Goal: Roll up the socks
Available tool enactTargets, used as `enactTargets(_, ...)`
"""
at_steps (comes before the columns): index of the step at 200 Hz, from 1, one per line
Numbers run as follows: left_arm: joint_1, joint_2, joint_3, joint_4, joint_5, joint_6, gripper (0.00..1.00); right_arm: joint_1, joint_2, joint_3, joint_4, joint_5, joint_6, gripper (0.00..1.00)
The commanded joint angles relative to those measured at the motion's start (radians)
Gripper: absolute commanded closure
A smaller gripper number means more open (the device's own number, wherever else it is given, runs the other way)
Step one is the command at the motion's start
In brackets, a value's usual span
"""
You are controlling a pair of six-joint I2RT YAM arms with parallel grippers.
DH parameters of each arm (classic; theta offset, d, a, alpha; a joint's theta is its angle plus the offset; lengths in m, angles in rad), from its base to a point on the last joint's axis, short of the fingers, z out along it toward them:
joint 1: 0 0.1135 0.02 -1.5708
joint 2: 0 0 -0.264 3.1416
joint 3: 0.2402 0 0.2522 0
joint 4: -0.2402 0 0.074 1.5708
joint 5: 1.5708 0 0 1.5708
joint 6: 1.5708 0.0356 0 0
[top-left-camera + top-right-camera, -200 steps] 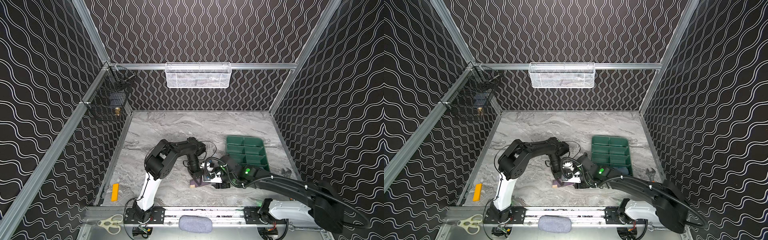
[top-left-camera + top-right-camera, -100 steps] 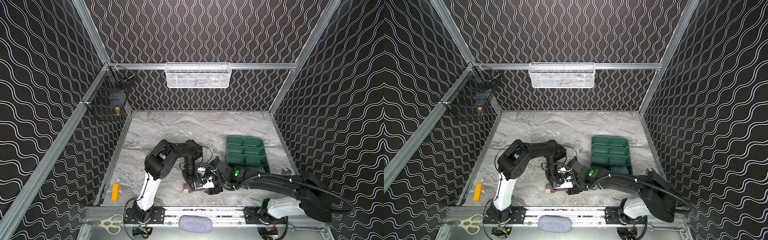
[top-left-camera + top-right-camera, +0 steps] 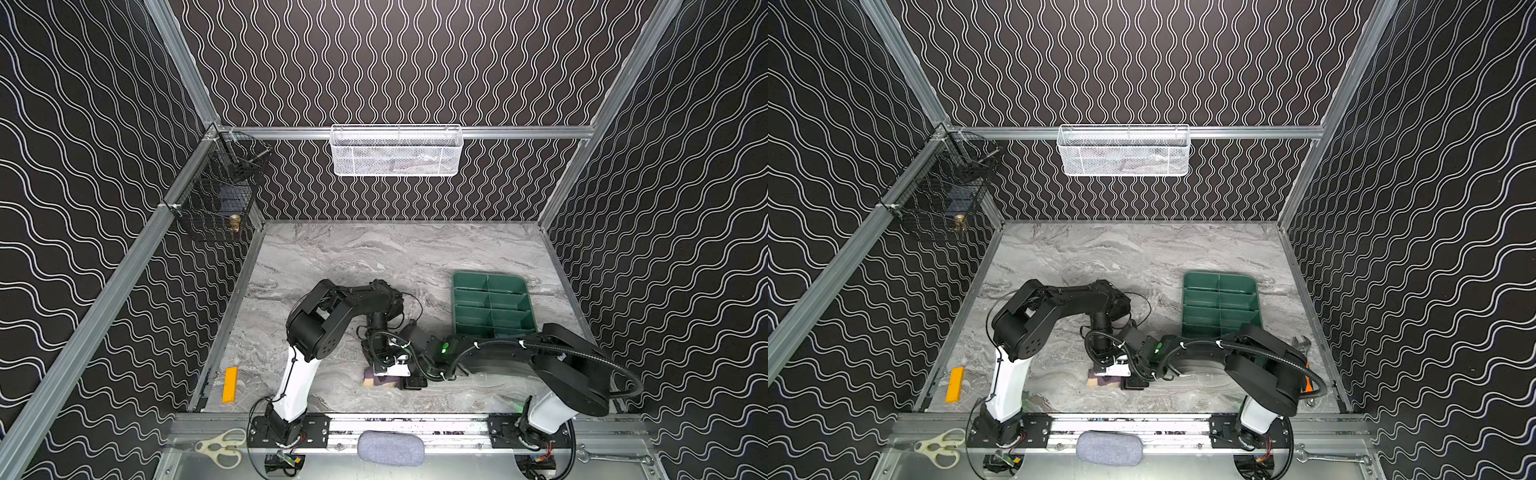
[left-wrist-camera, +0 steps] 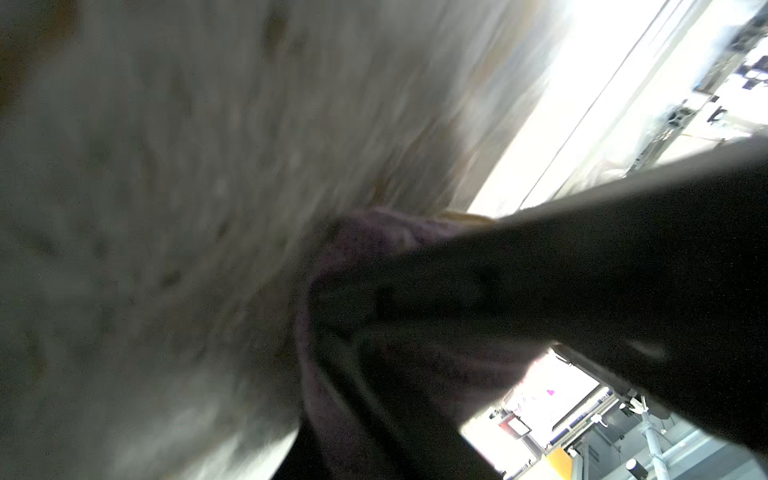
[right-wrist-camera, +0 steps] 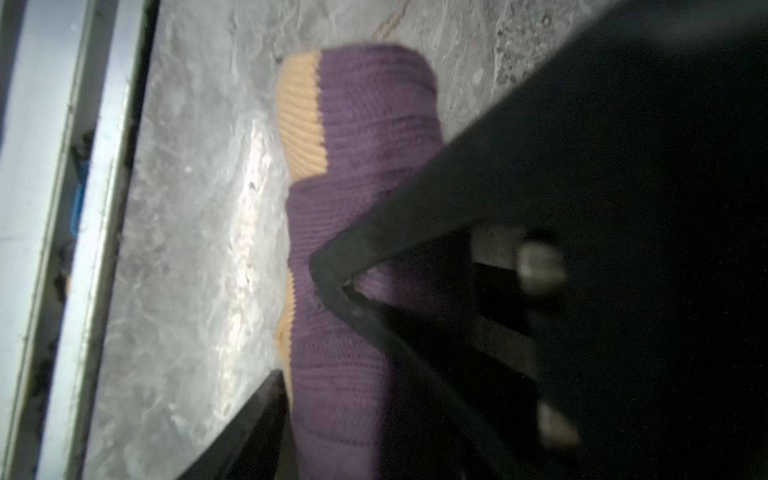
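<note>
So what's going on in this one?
Both arms meet at the front of the marble table, working a purple sock with tan patches that is already rolled into a bundle. The left claw pinches its fabric; the right claw, jaws apart, presses on the roll. No second sock is in sight.

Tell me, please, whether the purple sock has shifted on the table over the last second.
Yes. In both top views the purple sock now lies farther from the green tray and nearer the front rail.
</note>
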Motion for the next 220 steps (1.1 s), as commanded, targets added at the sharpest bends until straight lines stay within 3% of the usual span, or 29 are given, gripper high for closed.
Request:
enactTargets(1, -0.002, 0.015, -0.017, 0.443, -0.314, -0.043, 1.00, 0.004, 0.053, 0.011, 0.036, 0.000, -0.001, 0.41)
enactTargets(23, -0.003, -0.011, -0.030, 0.466, -0.283, -0.054, 1.00, 0.005, 0.067, 0.006, 0.035, -0.006, 0.015, 0.51)
enactTargets(74, -0.003, -0.104, -0.079, 0.570, -0.180, -0.132, 0.99, 0.005, 0.045, -0.002, 0.006, -0.024, 0.038, 1.00)
enactTargets(109, -0.002, -0.247, -0.158, 0.678, -0.134, -0.194, 0.65, 0.003, 0.010, -0.017, -0.028, -0.005, 0.049, 1.00)
enactTargets(130, -0.003, -0.344, -0.197, 0.705, -0.100, -0.205, 0.53, -0.004, -0.037, -0.031, -0.031, -0.003, 0.077, 1.00)
enactTargets(159, -0.003, -0.476, -0.230, 0.676, -0.092, -0.175, 0.43, -0.030, -0.083, -0.022, -0.099, -0.012, 0.070, 1.00)
enactTargets(220, -0.002, -0.740, -0.292, 0.639, -0.162, -0.136, 0.40, -0.084, -0.129, -0.025, -0.172, -0.024, 0.053, 1.00)
